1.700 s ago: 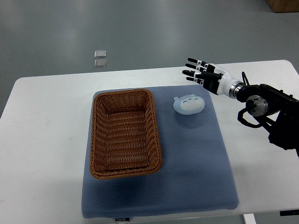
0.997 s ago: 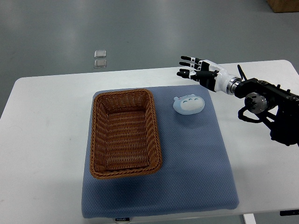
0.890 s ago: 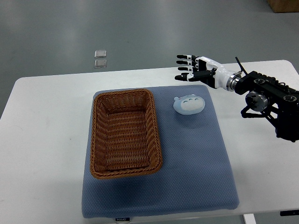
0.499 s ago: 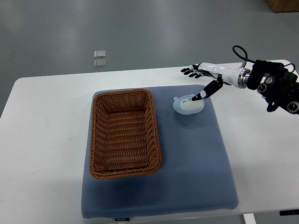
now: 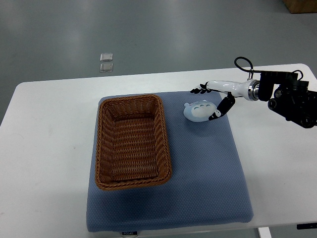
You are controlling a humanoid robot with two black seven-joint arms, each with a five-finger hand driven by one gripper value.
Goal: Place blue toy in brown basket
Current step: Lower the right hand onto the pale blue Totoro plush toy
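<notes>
Reaching is the step now: the right hand [image 5: 214, 99] is spread wide around the blue toy [image 5: 200, 111], thumb near its right side, holding nothing. The toy sits on the blue mat [image 5: 208, 168], beside the brown basket [image 5: 132, 141]. Next the fingers must close, then lift.

Pale blue toy [image 5: 199, 111] lies beside empty brown basket [image 5: 132, 143].

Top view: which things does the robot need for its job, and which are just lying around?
Needed:
blue toy
brown basket
right robot hand, open around the toy

Just lying around:
blue mat
white table
two small clear squares on the floor
</notes>
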